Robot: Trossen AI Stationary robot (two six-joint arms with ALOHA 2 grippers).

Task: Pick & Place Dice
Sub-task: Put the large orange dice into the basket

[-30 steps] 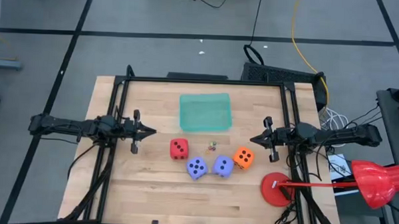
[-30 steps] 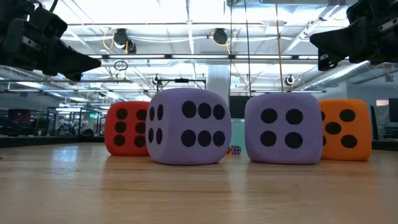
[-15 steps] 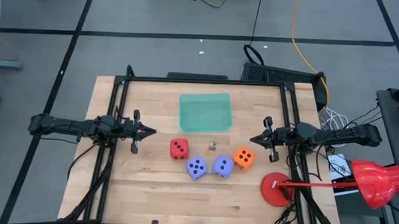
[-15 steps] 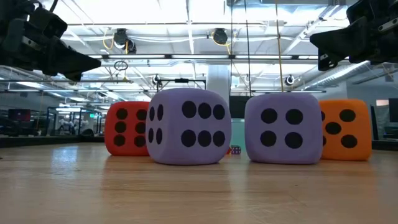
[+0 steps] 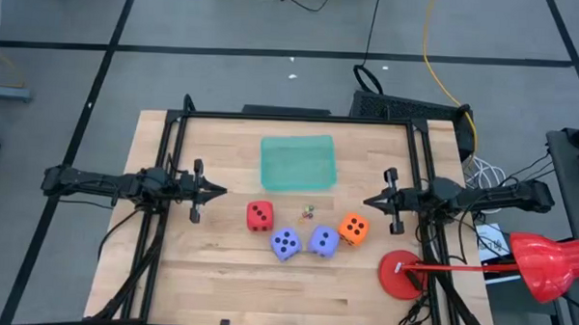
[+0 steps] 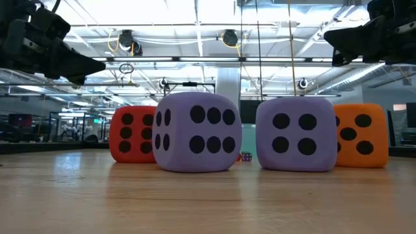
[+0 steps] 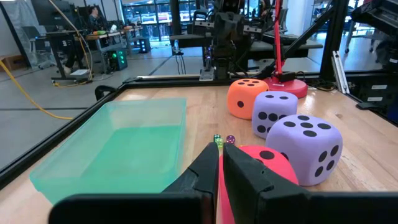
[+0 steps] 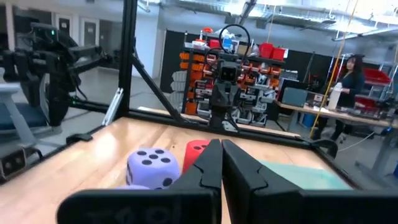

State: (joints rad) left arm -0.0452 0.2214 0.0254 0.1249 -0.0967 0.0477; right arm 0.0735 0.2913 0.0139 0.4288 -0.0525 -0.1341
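Note:
Four dice rest on their bottom faces in a row on the wooden table: a red one (image 5: 260, 215), two purple-blue ones (image 5: 285, 242) (image 5: 323, 241) and an orange one (image 5: 354, 228). Behind them, toward the far edge, stands a translucent green tray (image 5: 298, 163). My left gripper (image 5: 223, 190) hangs level above the table's left side, shut with nothing between its fingers, pointing at the red die (image 7: 273, 163). My right gripper (image 5: 367, 202) hangs above the right side, also shut and empty, just beyond the orange die.
Tiny coloured dice (image 5: 308, 212) lie between the red die and the orange die. A red round base (image 5: 401, 274) with a red rod stands at the table's near right corner. Black frame rails (image 5: 174, 139) run along the left, right and far edges. A person (image 8: 351, 74) stands in the room behind.
My right gripper has rolled a little about the line it points along, staying in place. The dice and my left gripper have kept still.

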